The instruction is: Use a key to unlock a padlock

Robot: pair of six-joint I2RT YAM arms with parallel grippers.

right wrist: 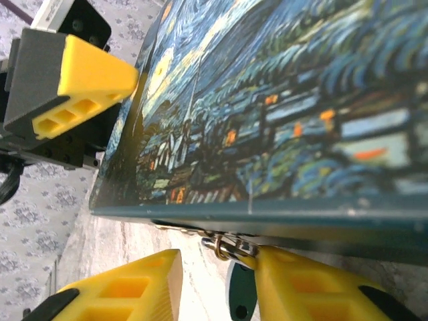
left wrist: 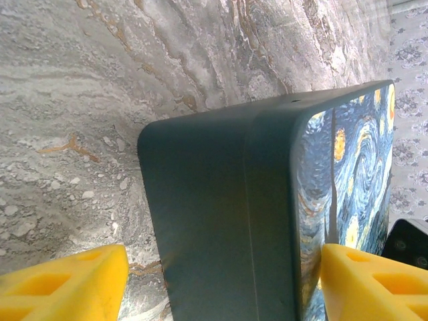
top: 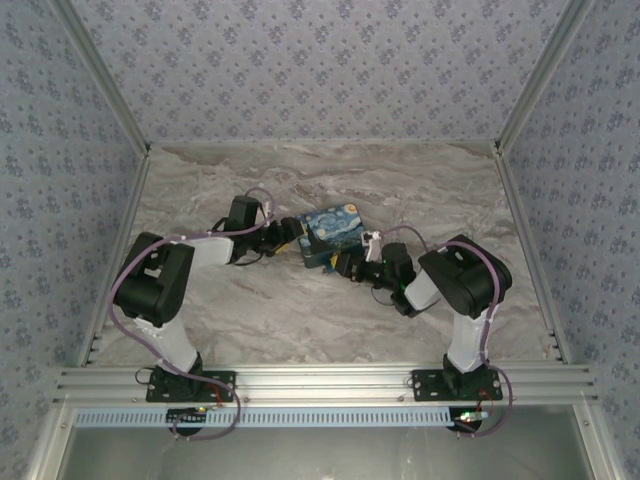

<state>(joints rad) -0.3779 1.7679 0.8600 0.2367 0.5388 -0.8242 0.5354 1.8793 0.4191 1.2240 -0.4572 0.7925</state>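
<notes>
with our left pincer (left wrist: 221, 281) grasping the starry-night painted tin box (left wrist: 267, 200) and our right pincer (right wrist: 217, 287) half-closed around the small silvery key ring (right wrist: 227, 246), whether gripping we cannot tell, the ring may slip sideways.

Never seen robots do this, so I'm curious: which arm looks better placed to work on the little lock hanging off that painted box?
The right. Its gripper sits just under the box's edge, fingers flanking the metal ring and dark tag hanging there. The left gripper straddles the box's plain end, seemingly steadying it.

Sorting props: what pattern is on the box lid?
Blue-and-yellow starry-night painting on the box, clearest in the right wrist view.
</notes>
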